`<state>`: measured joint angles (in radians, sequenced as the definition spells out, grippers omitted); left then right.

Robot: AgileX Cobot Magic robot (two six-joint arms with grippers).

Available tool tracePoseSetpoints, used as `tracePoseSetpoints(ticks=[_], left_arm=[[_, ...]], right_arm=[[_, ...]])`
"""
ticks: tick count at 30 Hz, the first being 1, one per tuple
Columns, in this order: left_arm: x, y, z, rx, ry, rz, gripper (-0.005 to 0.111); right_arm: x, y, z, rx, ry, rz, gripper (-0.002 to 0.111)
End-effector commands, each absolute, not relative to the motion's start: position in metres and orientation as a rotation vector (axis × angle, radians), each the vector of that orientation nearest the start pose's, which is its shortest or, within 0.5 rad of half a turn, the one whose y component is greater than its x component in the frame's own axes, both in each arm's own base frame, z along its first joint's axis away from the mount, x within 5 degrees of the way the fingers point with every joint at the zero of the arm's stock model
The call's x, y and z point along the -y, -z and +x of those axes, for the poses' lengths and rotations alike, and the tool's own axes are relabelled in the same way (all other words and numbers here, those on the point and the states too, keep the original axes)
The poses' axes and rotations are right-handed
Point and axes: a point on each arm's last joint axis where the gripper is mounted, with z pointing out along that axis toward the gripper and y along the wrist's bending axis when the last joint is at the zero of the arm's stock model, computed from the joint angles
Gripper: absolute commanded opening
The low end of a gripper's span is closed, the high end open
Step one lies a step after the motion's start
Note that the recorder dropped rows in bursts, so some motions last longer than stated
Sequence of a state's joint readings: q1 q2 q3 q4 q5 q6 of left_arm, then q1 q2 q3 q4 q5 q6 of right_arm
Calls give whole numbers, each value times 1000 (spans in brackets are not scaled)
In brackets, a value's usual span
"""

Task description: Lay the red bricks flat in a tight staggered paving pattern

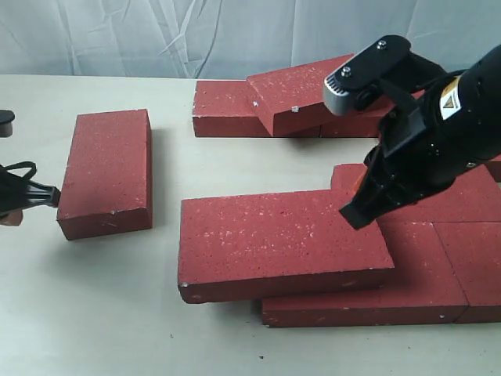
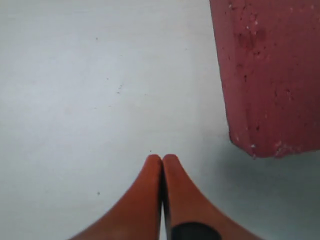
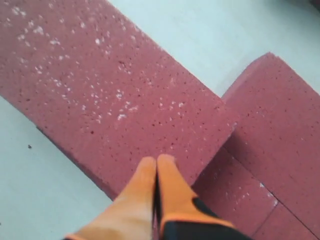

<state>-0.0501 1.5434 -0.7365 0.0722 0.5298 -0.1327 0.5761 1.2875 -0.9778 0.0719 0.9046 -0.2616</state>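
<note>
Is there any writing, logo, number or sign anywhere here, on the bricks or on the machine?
No word, brand or number can be read in any view.
Yellow sticker on the right arm: looks like a warning sign, too small to read.
Red bricks: only white flecks, no lettering.

A pale, off-white tabletop [image 1: 109,313] lies under the left gripper [image 2: 161,158], smooth and faintly speckled there. Beyond the right gripper [image 1: 354,219], a wrinkled white cloth backdrop [image 1: 156,35] hangs behind the table's far edge.
</note>
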Motion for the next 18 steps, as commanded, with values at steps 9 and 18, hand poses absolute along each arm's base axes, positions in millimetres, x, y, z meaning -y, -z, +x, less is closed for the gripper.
tracePoseSetpoints(ticks=[9, 18], left_arm=[[14, -169, 273, -2757, 43, -78, 0], [26, -149, 280, -2780, 175, -41, 0]], right_arm=[[-100, -251, 252, -2608, 295, -746, 0], [-103, -248, 255, -2600, 266, -749, 0]])
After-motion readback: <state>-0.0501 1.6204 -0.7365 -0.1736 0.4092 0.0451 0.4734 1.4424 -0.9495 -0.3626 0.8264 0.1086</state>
